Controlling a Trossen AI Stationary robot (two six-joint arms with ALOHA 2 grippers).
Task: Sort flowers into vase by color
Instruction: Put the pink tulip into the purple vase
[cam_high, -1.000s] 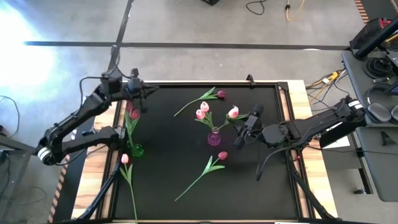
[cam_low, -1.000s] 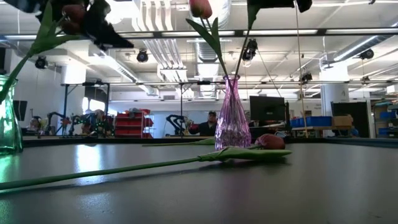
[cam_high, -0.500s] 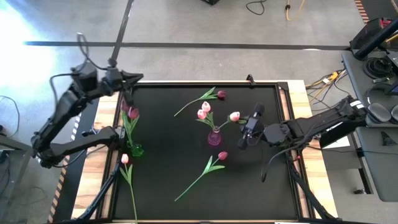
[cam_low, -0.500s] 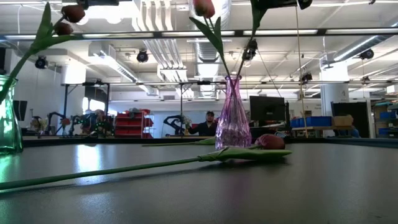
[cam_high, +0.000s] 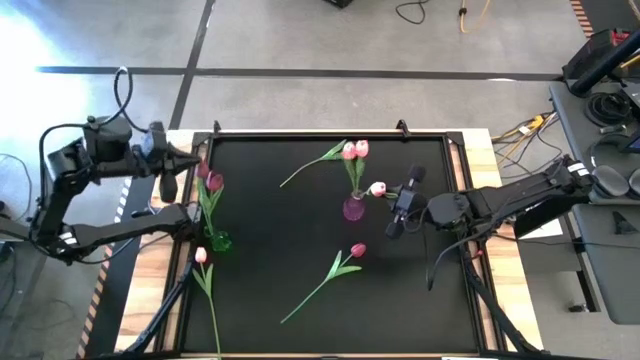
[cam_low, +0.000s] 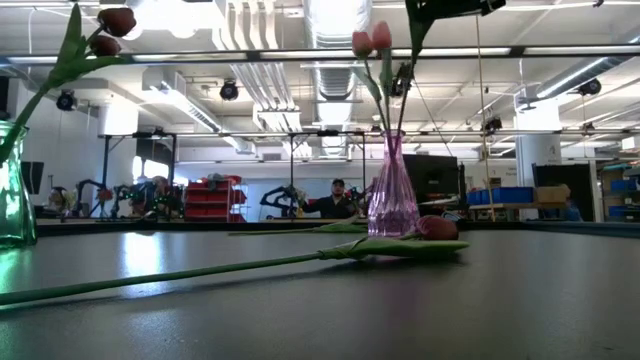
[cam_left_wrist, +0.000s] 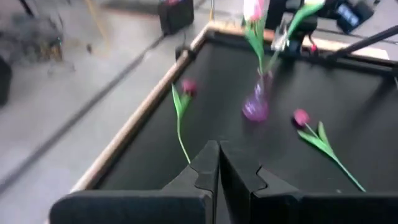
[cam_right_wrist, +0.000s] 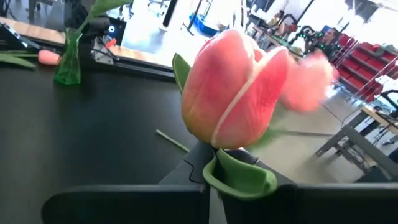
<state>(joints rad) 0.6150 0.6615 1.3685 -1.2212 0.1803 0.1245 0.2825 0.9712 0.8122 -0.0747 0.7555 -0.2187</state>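
Note:
A pink glass vase (cam_high: 354, 208) stands mid-table with two pale pink tulips (cam_low: 372, 40) upright in it. A third pale pink tulip (cam_high: 377, 188) leans out of it toward the table's right, and my right gripper (cam_high: 389, 192) is shut on that one. A green vase (cam_high: 219, 241) at the left holds dark red tulips (cam_high: 210, 176). My left gripper (cam_high: 185, 160) hovers shut and empty at the table's left edge, beside those tulips. On the mat lie a dark red tulip (cam_high: 358, 250), another dark red one (cam_left_wrist: 188, 87) at the far side, and a pale pink one (cam_high: 200, 255). My right gripper pinches the tulip's green stem and leaf (cam_right_wrist: 239, 175) between its two fingers, just under the pink head (cam_right_wrist: 233, 93). The fingers come nearly level from the table's right. The head is lifted clear of the table; the stem runs down toward the pink vase's mouth.
The black mat (cam_high: 270, 290) has a raised wooden rim (cam_high: 330, 132). Cables and a side table with gear (cam_high: 600, 100) lie off to the right. Beyond the table, a person (cam_low: 338, 198) sits far back in the room.
My left gripper has drawn back up and toward the table's left edge, away from the green vase's tulips. My right gripper has shut on the leaning pink tulip. The pink vase has slid a little toward the right and far side, and its two other tulips have swung more upright.

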